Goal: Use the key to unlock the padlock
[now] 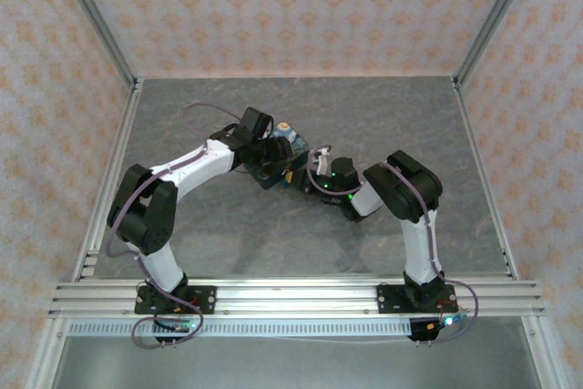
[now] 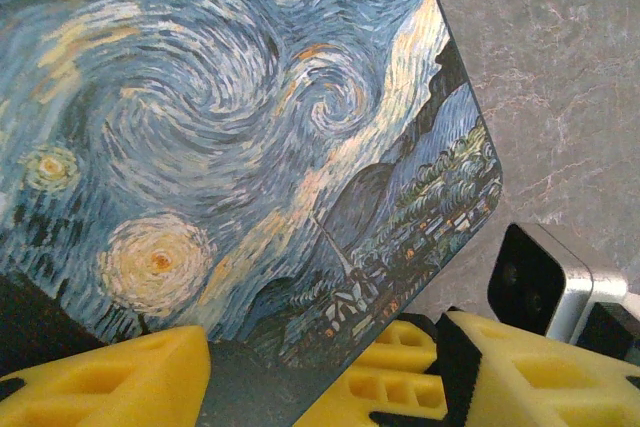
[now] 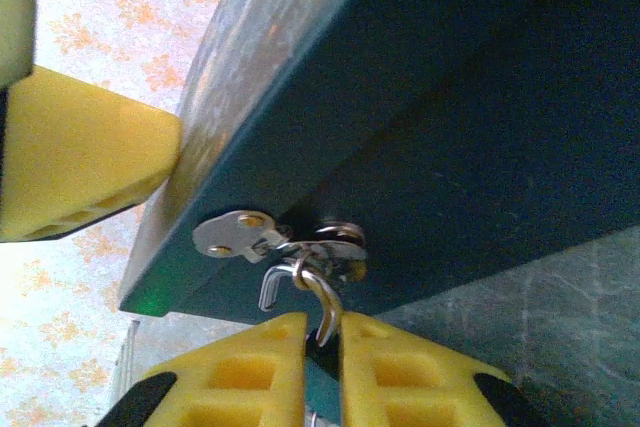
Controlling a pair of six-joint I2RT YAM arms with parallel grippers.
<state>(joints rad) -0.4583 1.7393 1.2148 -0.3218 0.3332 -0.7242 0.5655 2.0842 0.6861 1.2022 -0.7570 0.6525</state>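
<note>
Silvery-shackled, the padlock (image 3: 322, 297) hung below the clasp (image 3: 235, 235) of the tin (image 3: 480, 97), pinched in the right gripper (image 3: 322, 367), while the left gripper (image 2: 300, 377) clamped that tin.

White shells and black joints are being worn by the left arm (image 1: 191, 166) and right arm (image 1: 417, 243); purple cables (image 1: 209, 106) are being trailed.

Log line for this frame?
left gripper: holding tin | right gripper: shut on padlock under clasp | padlock state: cannot tell
</note>
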